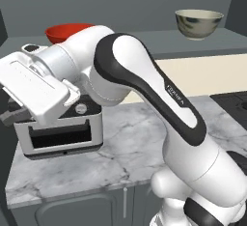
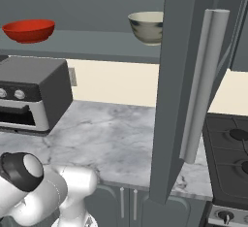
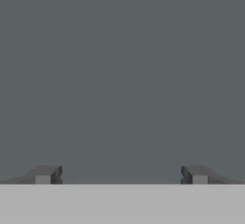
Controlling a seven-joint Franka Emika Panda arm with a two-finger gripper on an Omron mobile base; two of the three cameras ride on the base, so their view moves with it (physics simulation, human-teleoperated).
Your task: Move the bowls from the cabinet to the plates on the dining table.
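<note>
Two bowls stand on the open cabinet's shelf (image 1: 193,44). The red bowl (image 1: 65,32) (image 2: 29,30) is on the left, partly behind my arm in the left base view. The cream bowl (image 1: 198,23) (image 2: 147,27) is on the right. The cabinet door (image 2: 189,75) is swung open, its silver handle (image 2: 203,85) facing me. My white hand (image 1: 34,87) hangs left of and below the red bowl, in front of the toaster oven. The gripper (image 3: 122,174) is open with nothing between its fingers, facing a plain grey surface. The plates and the dining table are out of view.
A toaster oven (image 2: 29,92) (image 1: 62,133) sits on the marble counter (image 2: 111,134) under the shelf, at the left. A black stove (image 2: 232,158) lies at the right. The open door juts out over the counter's right part.
</note>
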